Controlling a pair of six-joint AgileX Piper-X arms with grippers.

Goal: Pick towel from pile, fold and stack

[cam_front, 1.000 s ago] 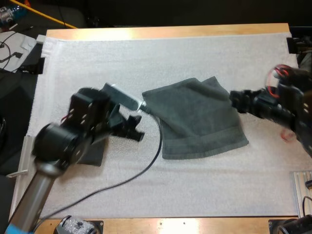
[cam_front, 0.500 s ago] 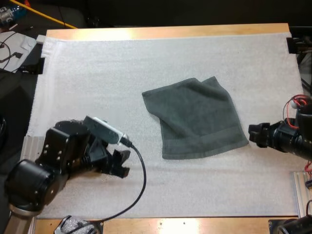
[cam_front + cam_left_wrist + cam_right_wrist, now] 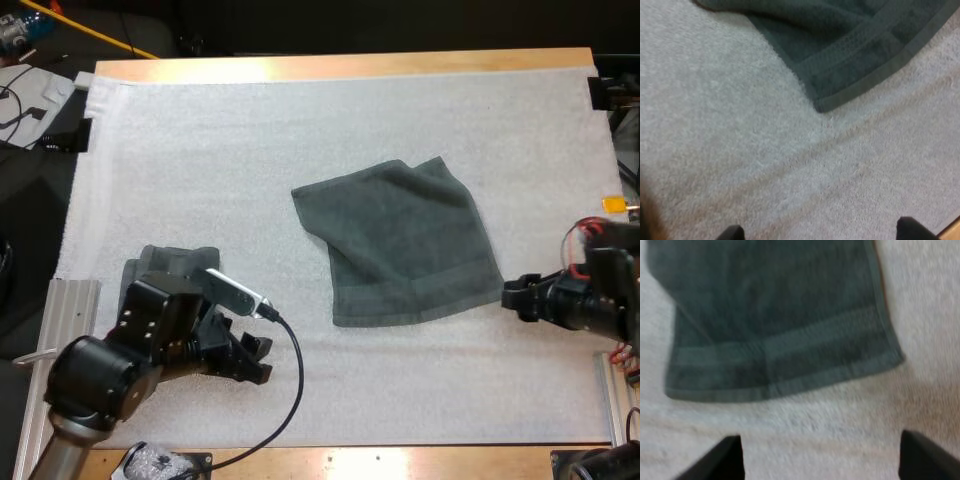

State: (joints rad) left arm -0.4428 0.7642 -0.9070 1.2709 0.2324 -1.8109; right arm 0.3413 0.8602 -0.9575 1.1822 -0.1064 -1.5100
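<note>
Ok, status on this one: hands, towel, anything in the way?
Left hand open over mat. Right hand open beside towel, at its right corner. Towel spread, ungrasped. Second dark towel near left hand, out of the way.

Grey-green towel [image 3: 400, 245] flat mid-mat; second towel [image 3: 165, 262] near left edge.

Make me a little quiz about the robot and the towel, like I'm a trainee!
1. Fill in: the fingers of the left gripper and the right gripper are both ___.
2. What lies in the middle of the mat? A) red cube B) spread towel C) blue cylinder
3. True or false: the right gripper is squeezing the spread towel.
Key: 1 open; 2 B; 3 false.
</note>
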